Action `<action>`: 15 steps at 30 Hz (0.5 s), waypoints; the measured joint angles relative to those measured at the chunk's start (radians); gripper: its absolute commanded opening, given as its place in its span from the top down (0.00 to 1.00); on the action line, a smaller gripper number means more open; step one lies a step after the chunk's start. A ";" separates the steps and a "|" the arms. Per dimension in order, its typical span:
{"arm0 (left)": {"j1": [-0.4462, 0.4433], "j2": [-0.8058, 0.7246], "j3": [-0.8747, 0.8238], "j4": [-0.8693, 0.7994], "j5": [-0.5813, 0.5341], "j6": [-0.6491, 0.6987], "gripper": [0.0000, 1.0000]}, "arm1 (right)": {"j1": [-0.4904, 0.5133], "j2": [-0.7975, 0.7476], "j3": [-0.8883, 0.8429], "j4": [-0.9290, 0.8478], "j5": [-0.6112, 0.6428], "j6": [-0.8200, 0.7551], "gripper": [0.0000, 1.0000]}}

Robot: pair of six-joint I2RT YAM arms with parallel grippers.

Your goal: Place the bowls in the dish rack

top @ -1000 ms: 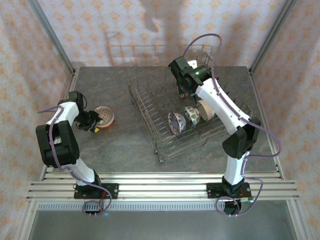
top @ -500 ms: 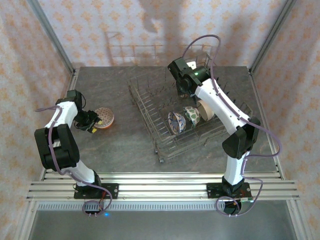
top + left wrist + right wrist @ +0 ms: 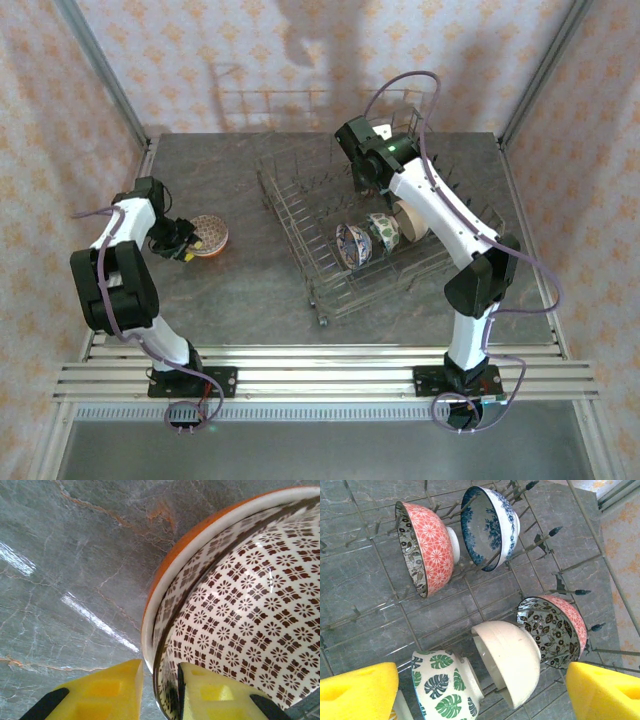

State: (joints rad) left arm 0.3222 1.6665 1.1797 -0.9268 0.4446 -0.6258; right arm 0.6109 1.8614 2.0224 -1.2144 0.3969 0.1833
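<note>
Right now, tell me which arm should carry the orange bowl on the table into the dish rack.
Left. The left gripper straddles the rim of the orange bowl, one finger inside, one outside. The right gripper hangs open over the dish rack, far from that bowl.

Both arms are the same build. left arm (image 3: 112, 285) and right arm (image 3: 440, 210) have glossy white link shells, chunky black joint housings and black base plates, at 7 and 5 o'clock in the top view. A thin lilac cable (image 3: 405, 71) runs loose along each arm. There's a green light on the right arm's black wrist block. left gripper (image 3: 160, 692) and right gripper (image 3: 480, 695) have bright yellow blocky pads (image 3: 100, 692) with moulded recesses; the left pair has black at its outer bottom corners.
</note>
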 measured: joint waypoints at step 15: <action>0.000 0.005 0.013 0.001 0.002 -0.001 0.92 | 0.004 0.000 -0.001 0.000 -0.006 0.001 0.14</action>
State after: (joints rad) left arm 0.3222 1.6718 1.1927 -0.9257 0.4465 -0.6266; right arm 0.6147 1.8614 2.0216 -1.2144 0.3908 0.1841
